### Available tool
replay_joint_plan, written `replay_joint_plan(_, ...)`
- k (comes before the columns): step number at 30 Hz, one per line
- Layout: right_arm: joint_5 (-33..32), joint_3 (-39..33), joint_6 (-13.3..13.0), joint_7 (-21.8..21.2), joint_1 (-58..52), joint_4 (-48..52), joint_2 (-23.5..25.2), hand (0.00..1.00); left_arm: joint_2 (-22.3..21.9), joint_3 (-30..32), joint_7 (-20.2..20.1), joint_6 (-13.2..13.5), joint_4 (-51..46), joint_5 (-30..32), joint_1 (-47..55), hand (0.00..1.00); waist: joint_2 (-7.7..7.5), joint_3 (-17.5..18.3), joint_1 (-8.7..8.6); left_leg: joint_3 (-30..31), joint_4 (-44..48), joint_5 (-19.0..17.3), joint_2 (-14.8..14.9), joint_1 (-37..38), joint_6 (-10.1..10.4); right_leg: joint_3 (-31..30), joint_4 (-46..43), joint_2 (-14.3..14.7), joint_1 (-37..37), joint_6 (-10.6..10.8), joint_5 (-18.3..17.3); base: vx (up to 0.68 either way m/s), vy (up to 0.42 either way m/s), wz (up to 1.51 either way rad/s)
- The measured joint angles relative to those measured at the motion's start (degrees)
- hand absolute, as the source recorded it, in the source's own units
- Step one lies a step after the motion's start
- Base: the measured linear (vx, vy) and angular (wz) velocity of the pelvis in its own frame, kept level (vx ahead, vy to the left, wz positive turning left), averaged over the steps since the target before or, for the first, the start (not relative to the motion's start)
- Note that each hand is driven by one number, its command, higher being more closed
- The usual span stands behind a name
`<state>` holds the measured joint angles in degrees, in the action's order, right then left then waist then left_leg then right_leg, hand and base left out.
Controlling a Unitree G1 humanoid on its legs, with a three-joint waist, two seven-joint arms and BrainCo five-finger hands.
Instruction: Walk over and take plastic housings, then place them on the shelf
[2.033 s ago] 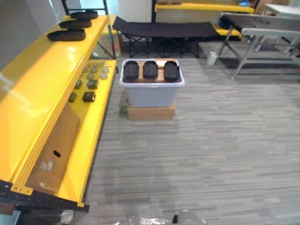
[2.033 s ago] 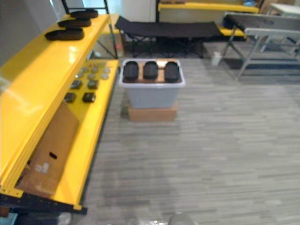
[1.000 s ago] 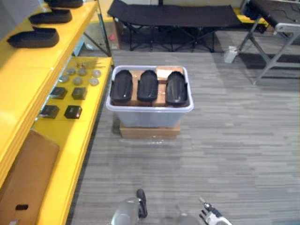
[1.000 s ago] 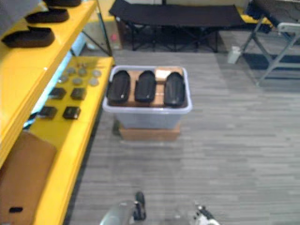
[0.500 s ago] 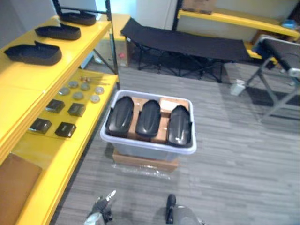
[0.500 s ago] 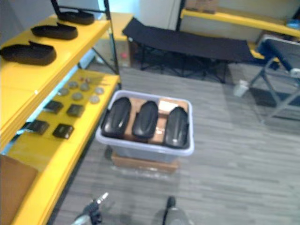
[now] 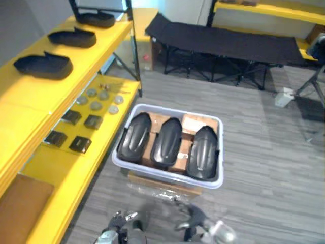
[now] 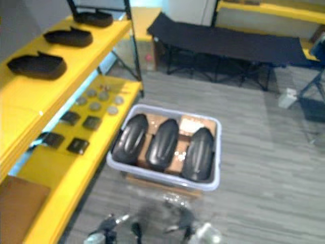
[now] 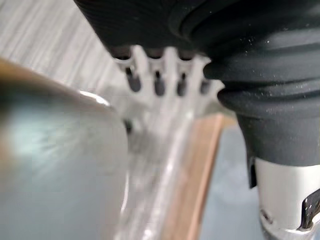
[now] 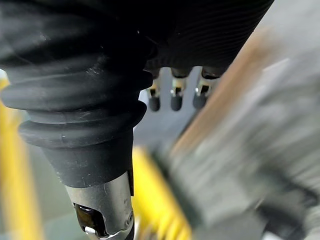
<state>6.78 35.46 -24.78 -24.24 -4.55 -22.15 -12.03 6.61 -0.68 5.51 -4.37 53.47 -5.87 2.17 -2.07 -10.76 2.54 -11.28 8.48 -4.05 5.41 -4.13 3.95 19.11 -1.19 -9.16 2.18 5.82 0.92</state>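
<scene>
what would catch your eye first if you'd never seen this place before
The grey tub on the floor in the middle draws the eye first, with three black plastic housings lying side by side in it. Next comes the bright yellow shelf along the left, where three more black parts sit in a row on its top level.

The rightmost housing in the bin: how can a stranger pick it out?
Beside the yellow shelf stands a grey bin on a cardboard box. Three black housings lie inside in a row; the rightmost housing is the one farthest from the shelf.
</scene>
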Motion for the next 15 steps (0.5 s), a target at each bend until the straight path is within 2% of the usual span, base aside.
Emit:
replay_joint_plan(2, -5.4, 7.5, -1.3, -0.6, 7.8, 8.4, 0.8, 0.0, 0.3, -1.6, 0.4, 1.4, 0.2, 0.8, -0.6, 0.0, 0.35, -0.5, 0.92, 1.0, 0.2, -0.2, -1.2, 0.0, -0.3, 1.0, 0.1, -1.0, 0.8, 0.4, 0.3, 0.09, 0.078, 0.25)
replay_joint_plan(3, -6.8, 7.8, -1.3, -0.4, 9.5, 10.2, 1.6, 0.0, 0.4, -2.2, 0.5, 1.5, 0.3, 1.6, -0.9, 0.0, 0.54, -0.7, 0.97, 1.5, 0.3, -0.4, -1.2, 0.0, -0.6, 1.4, 0.1, -1.0, 1.3, 0.4, 0.3, 0.07, 0.073, 0.34)
replay_joint_plan(6, -9.5, 2.8, 0.3, 8.3, 20.7, 15.0, 5.2, 0.0, 0.9, -2.9, 1.0, 3.1, 0.6, 2.5, -1.6, 0.0, 0.27, -0.9, 2.41, 2.0, 1.3, -0.9, -1.1, 0.0, -0.9, 1.4, -0.4, -1.1, 2.0, 0.4, 0.3, 0.03, 0.042, 0.16)
replay_joint_plan(7, -9.5, -1.2, 1.5, 12.3, 24.4, 15.0, 6.1, 0.0, 0.9, -2.9, 1.2, 3.2, 0.6, 2.5, -1.8, 0.0, 0.28, -1.3, 2.63, 2.1, 1.8, -1.0, -1.1, 0.0, -0.9, 1.4, -0.7, -1.1, 2.0, 0.4, 0.3, -0.05, 0.042, 0.0)
replay_joint_plan(8, -10.2, -9.6, 3.8, 19.7, 30.7, 14.9, 6.6, 0.0, 1.0, -2.9, 1.4, 4.1, 0.5, 2.5, -2.4, 0.0, 0.56, -3.0, 2.88, 2.1, 2.5, -1.4, -1.0, -0.1, -1.1, 1.2, -1.4, -1.2, 1.9, 0.4, 0.3, -0.08, 0.047, -0.01)
replay_joint_plan(9, -10.6, -13.3, 4.6, 22.2, 33.2, 14.9, 6.5, 0.0, 1.0, -2.9, 1.6, 4.5, 0.4, 2.5, -2.6, 0.0, 0.6, -3.9, 2.86, 2.2, 2.9, -1.6, -1.0, -0.2, -1.2, 1.2, -1.6, -1.3, 1.9, 0.4, 0.3, -0.14, 0.058, -0.02)
replay_joint_plan(10, -11.5, -20.5, 5.9, 28.5, 37.5, 14.8, 5.5, 0.0, 1.2, -2.9, 2.3, 5.4, -0.2, 2.5, -3.0, 0.0, 0.86, -5.6, 2.82, 2.2, 4.5, -2.4, -0.9, -1.6, -1.4, 1.1, -2.0, -1.3, 0.9, 0.4, 0.2, -0.09, 0.033, -0.03)
replay_joint_plan(11, -12.4, -23.9, 6.2, 30.9, 39.2, 14.8, 4.8, 0.0, 1.4, -2.8, 2.5, 5.6, -0.7, 2.5, -3.1, 0.0, 1.01, -6.3, 2.82, 2.1, 5.5, -2.7, -0.8, -2.6, -1.5, 1.0, -2.4, -1.4, 0.1, 0.3, 0.2, -0.17, 0.068, -0.09)
replay_joint_plan(12, -14.3, -31.3, 6.7, 36.6, 42.1, 14.9, 1.4, 0.0, 1.6, -2.9, 3.4, 6.4, -1.1, 2.5, -3.8, 0.0, 1.62, -8.2, 2.78, 1.8, 7.9, -3.3, -0.6, -5.4, -2.0, 0.7, -3.6, -1.6, -2.3, 0.3, 0.2, -0.13, 0.06, -0.09)
replay_joint_plan(13, -14.5, -33.2, 7.0, 38.4, 42.4, 14.9, 0.1, 0.0, 1.6, -2.8, 3.7, 6.8, -1.2, 2.5, -4.0, 0.0, 1.86, -8.8, 2.73, 1.6, 8.5, -3.4, -0.5, -6.3, -2.2, 0.6, -3.8, -1.7, -2.9, 0.3, 0.2, -0.22, 0.108, -0.19)
replay_joint_plan(14, -15.6, -38.6, 7.9, 43.3, 41.8, 14.9, -4.1, 0.0, 1.9, -2.8, 5.2, 7.7, -2.0, 2.4, -4.3, 0.0, 2.5, -11.1, 2.67, 1.4, 10.8, -3.9, -0.2, -8.8, -2.5, -0.5, -5.2, -1.8, -5.4, 0.4, 0.1, -0.15, 0.078, -0.18)
replay_joint_plan(15, -15.6, -41.1, 8.3, 45.7, 41.1, 14.9, -5.6, 0.0, 1.9, -2.8, 5.8, 8.1, -2.4, 2.4, -4.3, 0.0, 2.8, -12.6, 2.08, 1.4, 12.3, -4.3, 0.1, -10.2, -2.7, -0.7, -6.0, -1.8, -6.6, 0.4, 0.1, -0.14, 0.078, -0.18)
